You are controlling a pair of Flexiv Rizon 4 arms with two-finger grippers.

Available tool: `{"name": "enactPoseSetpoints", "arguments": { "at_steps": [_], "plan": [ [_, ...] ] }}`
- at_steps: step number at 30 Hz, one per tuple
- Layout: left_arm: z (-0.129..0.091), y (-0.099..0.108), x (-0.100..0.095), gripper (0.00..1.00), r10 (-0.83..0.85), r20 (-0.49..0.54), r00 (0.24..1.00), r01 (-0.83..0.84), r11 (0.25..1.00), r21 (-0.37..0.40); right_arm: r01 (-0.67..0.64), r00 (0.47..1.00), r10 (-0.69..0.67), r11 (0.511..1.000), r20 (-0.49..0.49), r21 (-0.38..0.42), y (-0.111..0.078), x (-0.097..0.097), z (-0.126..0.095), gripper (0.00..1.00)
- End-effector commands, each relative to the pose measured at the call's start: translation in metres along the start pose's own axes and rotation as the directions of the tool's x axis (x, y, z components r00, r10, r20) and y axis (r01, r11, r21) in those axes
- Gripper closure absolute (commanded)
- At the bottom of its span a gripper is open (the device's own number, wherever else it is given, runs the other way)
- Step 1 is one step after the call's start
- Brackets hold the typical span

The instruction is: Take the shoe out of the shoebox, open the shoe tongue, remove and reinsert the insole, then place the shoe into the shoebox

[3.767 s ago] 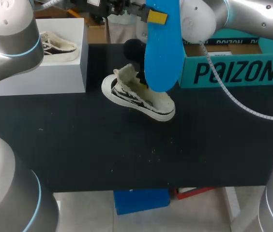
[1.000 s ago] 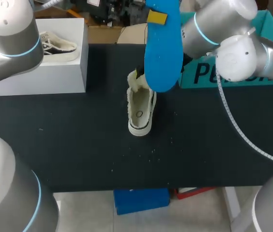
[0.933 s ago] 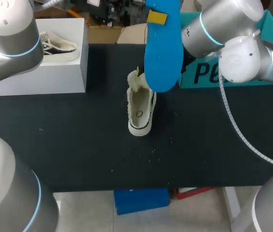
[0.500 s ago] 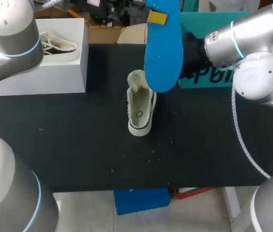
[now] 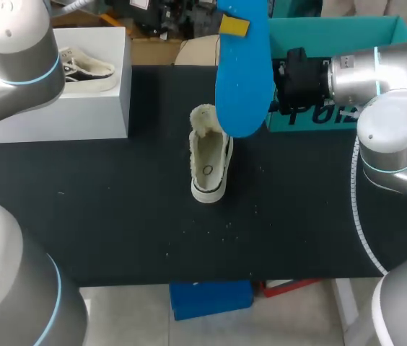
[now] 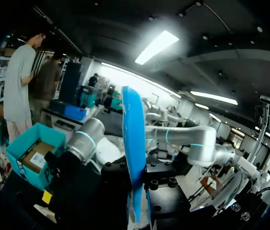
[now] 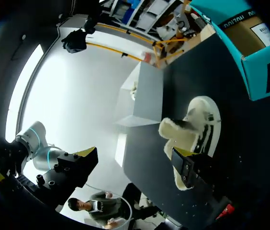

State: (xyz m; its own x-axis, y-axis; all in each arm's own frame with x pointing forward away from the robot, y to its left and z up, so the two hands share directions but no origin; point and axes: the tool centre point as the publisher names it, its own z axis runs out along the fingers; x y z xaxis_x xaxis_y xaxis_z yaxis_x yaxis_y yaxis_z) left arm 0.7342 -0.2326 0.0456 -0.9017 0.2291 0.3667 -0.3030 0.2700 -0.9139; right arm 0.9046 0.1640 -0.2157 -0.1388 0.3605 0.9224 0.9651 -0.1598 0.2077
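Note:
The cream high-top shoe (image 5: 208, 162) stands upright mid-table, heel toward the front edge, its fuzzy tongue (image 5: 203, 119) pulled up. High above it hangs the blue insole (image 5: 243, 68), and my left gripper (image 5: 234, 26) is shut on it. The left wrist view shows the insole (image 6: 134, 153) edge-on between that gripper's black finger blocks. My right gripper (image 5: 294, 76) hovers in front of the teal shoebox (image 5: 348, 32), to the right of the shoe. In the right wrist view its fingers (image 7: 84, 154) stand wide apart with nothing between them, and the shoe (image 7: 195, 127) lies ahead.
A white box (image 5: 92, 101) stands at the back left with a second shoe (image 5: 88, 66) on top. The teal shoebox (image 7: 240, 33) sits at the back right with its open side up.
My right arm has drawn back from the shoe's tongue to the right, in front of the shoebox. Shoe and insole have stayed put over the last second; earlier the shoe lay crosswise.

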Motion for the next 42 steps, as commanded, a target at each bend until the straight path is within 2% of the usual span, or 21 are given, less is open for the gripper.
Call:
{"name": "enactPoseSetpoints", "arguments": {
  "at_steps": [1,9,13,20,22,23,24,26,28,29,33,36,38,39,42],
  "plan": [
    [0.001,0.001,0.000,1.00,0.000,0.002,1.000,0.000,1.000,0.000,-0.012,0.995,0.012,1.000,-0.102,0.003,0.004,-0.001,-0.003,0.00],
    [0.001,0.001,0.000,1.00,0.000,0.002,1.000,0.000,1.000,0.000,-0.019,0.994,0.020,1.000,-0.107,0.010,0.010,0.001,-0.010,0.00],
    [0.001,0.001,0.000,1.00,0.000,0.002,1.000,0.000,1.000,0.000,-0.033,0.988,0.035,0.999,-0.153,0.018,0.012,0.002,-0.014,0.00],
    [0.001,0.001,0.000,1.00,0.000,0.002,1.000,0.000,1.000,0.000,0.012,0.993,-0.010,1.000,-0.122,0.014,0.013,0.007,-0.017,0.00],
    [0.001,-0.004,0.000,1.00,0.085,0.067,0.994,-0.084,0.996,-0.015,0.012,0.993,-0.010,1.000,-0.122,0.014,0.013,0.007,-0.017,0.00],
    [0.001,-0.009,0.002,1.00,0.223,0.196,0.955,-0.205,0.973,-0.108,0.012,0.993,-0.010,1.000,-0.122,0.014,0.013,0.007,-0.017,0.00],
    [0.003,-0.011,0.004,1.00,0.345,0.261,0.902,-0.302,0.934,-0.190,0.012,0.993,-0.010,1.000,-0.122,0.014,0.013,0.007,-0.017,0.00],
    [0.006,-0.014,0.010,1.00,0.473,0.308,0.826,-0.415,0.878,-0.236,0.012,0.993,-0.010,1.000,-0.122,0.014,0.013,0.007,-0.017,0.00],
    [0.017,-0.010,0.019,1.00,0.648,0.324,0.689,-0.541,0.758,-0.365,0.012,0.993,-0.010,1.000,-0.122,0.014,0.013,0.007,-0.017,0.00],
    [0.022,-0.008,0.022,1.00,0.683,0.327,0.653,-0.567,0.727,-0.388,0.012,0.993,-0.010,1.000,-0.122,0.014,0.013,0.007,-0.017,0.00],
    [0.039,0.010,0.030,1.00,0.783,0.352,0.514,-0.631,0.622,-0.464,0.012,0.993,-0.010,1.000,-0.122,0.014,0.013,0.007,-0.017,0.00],
    [0.049,0.027,0.037,1.00,0.809,0.362,0.463,-0.650,0.588,-0.482,0.012,0.993,-0.010,1.000,-0.122,0.014,0.013,0.007,-0.017,0.00],
    [0.051,0.037,0.038,1.00,0.797,0.382,0.467,-0.645,0.603,-0.469,0.012,0.993,-0.010,1.000,-0.122,0.014,0.013,0.007,-0.017,0.00],
    [0.051,0.043,0.037,1.00,0.780,0.377,0.499,-0.635,0.625,-0.453,0.012,0.993,-0.010,1.000,-0.122,0.014,0.013,0.007,-0.017,0.00],
    [0.051,0.043,0.037,1.00,0.780,0.377,0.499,-0.635,0.625,-0.453,0.012,0.993,-0.010,1.000,-0.122,0.014,0.013,0.007,-0.017,0.00]
  ]
}}
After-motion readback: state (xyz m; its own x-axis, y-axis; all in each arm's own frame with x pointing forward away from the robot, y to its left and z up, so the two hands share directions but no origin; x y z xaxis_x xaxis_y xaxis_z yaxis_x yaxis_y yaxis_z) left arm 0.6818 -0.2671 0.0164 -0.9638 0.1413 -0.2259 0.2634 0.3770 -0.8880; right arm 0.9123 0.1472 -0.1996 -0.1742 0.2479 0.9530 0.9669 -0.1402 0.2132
